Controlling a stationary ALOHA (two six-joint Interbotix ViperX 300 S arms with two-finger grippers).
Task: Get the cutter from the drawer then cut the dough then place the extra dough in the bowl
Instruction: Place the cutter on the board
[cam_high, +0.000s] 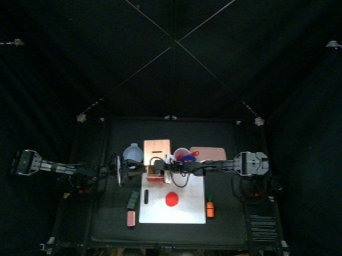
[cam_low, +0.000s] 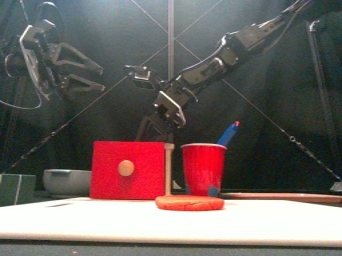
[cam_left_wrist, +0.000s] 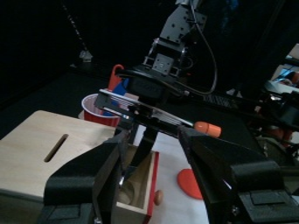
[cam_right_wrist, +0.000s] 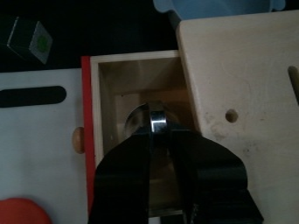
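The pale wooden box (cam_high: 160, 150) stands at the back of the white board (cam_high: 187, 212), and its red drawer front (cam_low: 127, 170) is pulled out toward the front. My right gripper (cam_right_wrist: 152, 122) hangs over the open drawer (cam_right_wrist: 126, 83), shut on the round metal cutter (cam_right_wrist: 152, 117). In the front view this gripper (cam_low: 166, 118) is just above the box top. The red dough disc (cam_low: 190, 203) lies flat on the board in front of the box. The left gripper (cam_left_wrist: 163, 149) is open beside the box's left side, with nothing between its fingers.
The blue-grey bowl (cam_high: 131, 153) sits left of the box at the back. A red cup (cam_low: 205, 168) holding a blue knife stands right of it. Small orange-red pieces lie at the board's left edge (cam_high: 130, 214) and right edge (cam_high: 210, 210).
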